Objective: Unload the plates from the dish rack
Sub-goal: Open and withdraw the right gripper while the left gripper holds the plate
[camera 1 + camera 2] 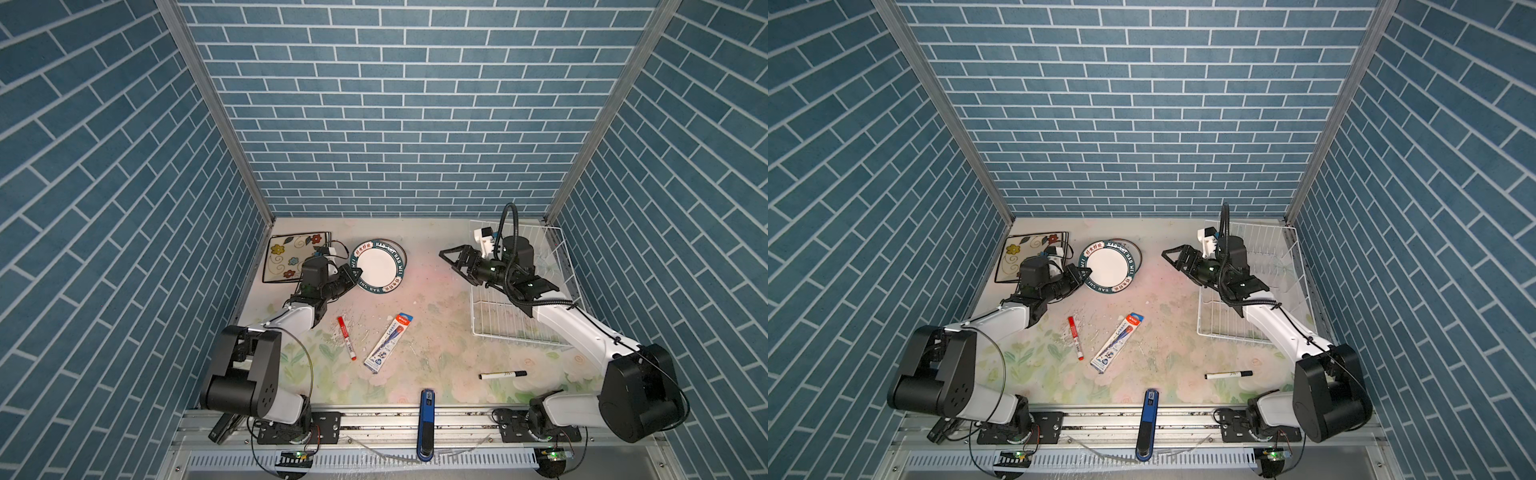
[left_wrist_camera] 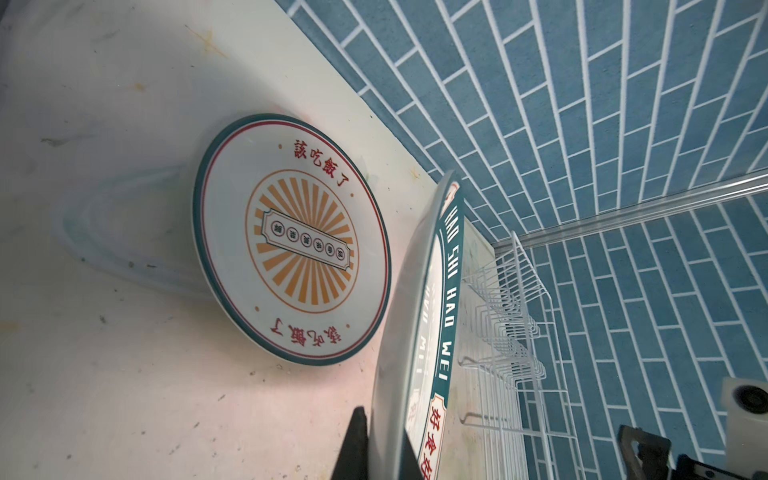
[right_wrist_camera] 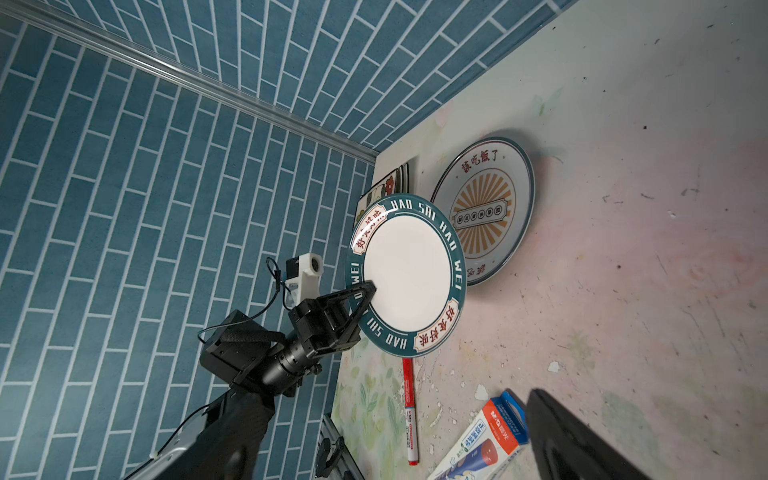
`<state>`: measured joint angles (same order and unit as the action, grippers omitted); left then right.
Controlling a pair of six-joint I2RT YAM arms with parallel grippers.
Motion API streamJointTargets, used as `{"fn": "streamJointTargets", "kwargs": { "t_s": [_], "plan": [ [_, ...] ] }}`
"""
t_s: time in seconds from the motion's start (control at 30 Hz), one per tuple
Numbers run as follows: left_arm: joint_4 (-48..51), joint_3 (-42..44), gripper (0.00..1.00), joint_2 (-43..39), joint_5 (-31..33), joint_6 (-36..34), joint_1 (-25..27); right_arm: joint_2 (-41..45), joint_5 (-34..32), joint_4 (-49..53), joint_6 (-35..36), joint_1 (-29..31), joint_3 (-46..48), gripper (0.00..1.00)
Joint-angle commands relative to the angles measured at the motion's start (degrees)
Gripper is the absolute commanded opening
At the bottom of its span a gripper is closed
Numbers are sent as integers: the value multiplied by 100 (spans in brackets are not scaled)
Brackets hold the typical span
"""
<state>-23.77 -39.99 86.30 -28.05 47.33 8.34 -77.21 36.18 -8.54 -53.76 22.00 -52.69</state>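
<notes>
Left gripper point(image 1: 356, 275) clamped shut on the 8 o'clock rim of a round white plate point(image 1: 380, 266) with a teal lettered band, over the far-left part of the table point(image 1: 436, 332). The plate hangs face-up and close to level, apparently clear of a second round plate point(image 3: 484, 212), the sunburst one, which lies flat beneath it and peeks out toward 1 o'clock. Setting down onto it looks like the coming job, so that overlap is what counts. Square flowered plates point(image 1: 291, 255) sit stacked at its 9 o'clock. The left arm point(image 1: 291, 320), plainly the nearer, reaches low from its base at 7 o'clock, wrist aimed toward 2. At 3 o'clock the dish rack point(image 1: 519, 338) shows no plates. The right gripper point(image 1: 449, 262) hovers wide open and empty just off its left side.
</notes>
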Motion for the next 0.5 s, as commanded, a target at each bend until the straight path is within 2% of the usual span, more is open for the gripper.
{"fn": "streamJointTargets", "kwargs": {
  "t_s": [0.0,0.1,0.47],
  "plan": [
    [-444,-324,0,380,-201,17,-182,152,-70,149,284,-37,-8,99],
    [-740,-429,0,758,-409,218,-301,179,-68,418,422,-47,-90,99],
    [-1191,-831,0,1533,-358,611,-313,347,-132,736,655,-77,-102,99]
  ]
}}
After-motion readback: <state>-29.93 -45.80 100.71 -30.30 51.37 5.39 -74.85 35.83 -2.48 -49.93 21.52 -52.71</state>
